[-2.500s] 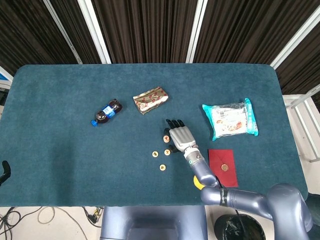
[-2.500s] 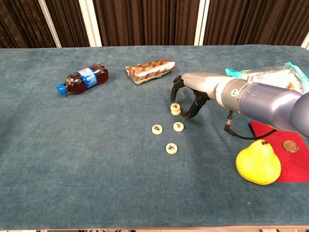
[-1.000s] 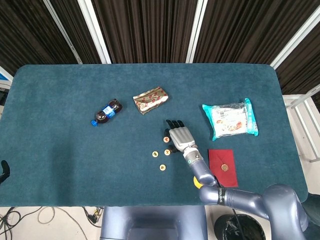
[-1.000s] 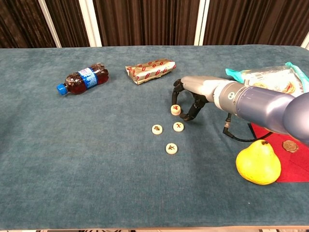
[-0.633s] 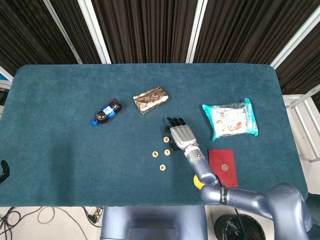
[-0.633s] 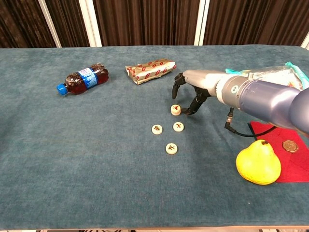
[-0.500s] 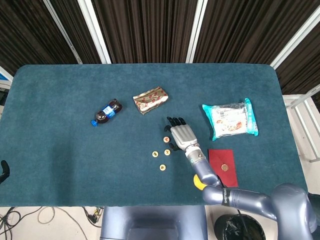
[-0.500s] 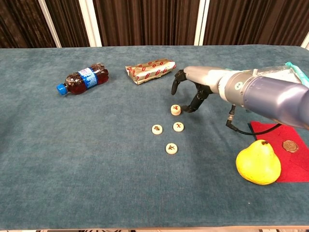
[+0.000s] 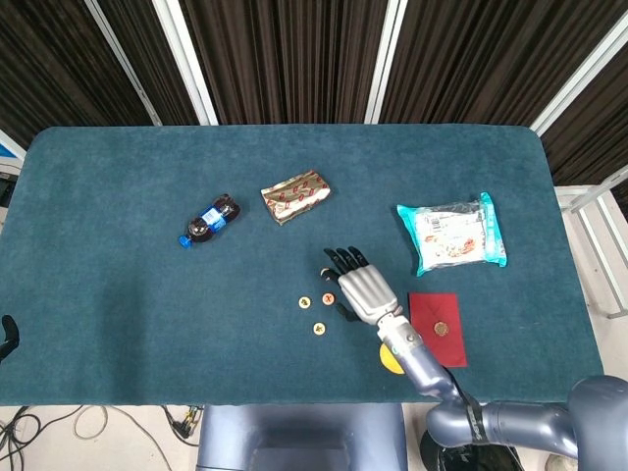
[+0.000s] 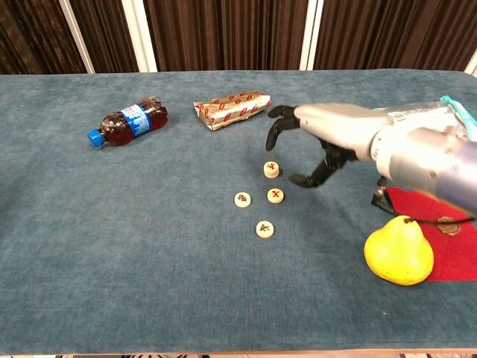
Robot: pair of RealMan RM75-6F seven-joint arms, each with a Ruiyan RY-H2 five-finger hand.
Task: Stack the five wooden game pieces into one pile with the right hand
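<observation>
Small round wooden game pieces lie mid-table. A short stack of two (image 10: 271, 169) stands at the back. Three single pieces lie in front of it: one on the left (image 10: 242, 199), one marked X (image 10: 276, 195), and the nearest (image 10: 264, 228). My right hand (image 10: 317, 145) hovers above the table just right of the stack, fingers spread and curved, holding nothing. From the head view the right hand (image 9: 361, 285) hides the stack, and the singles (image 9: 304, 301) show to its left. Only a dark tip of the left hand (image 9: 8, 334) shows at the table's left edge.
A cola bottle (image 10: 128, 121) lies at the back left and a gold snack packet (image 10: 231, 108) behind the pieces. A yellow pear (image 10: 399, 250) sits at the front right beside a red envelope (image 10: 458, 246) with a coin. A teal food pack (image 9: 453, 233) lies further right.
My right hand has let go of the stack, lifted away from it toward the right and spread its fingers. The two-piece stack stays in place; the singles have not moved.
</observation>
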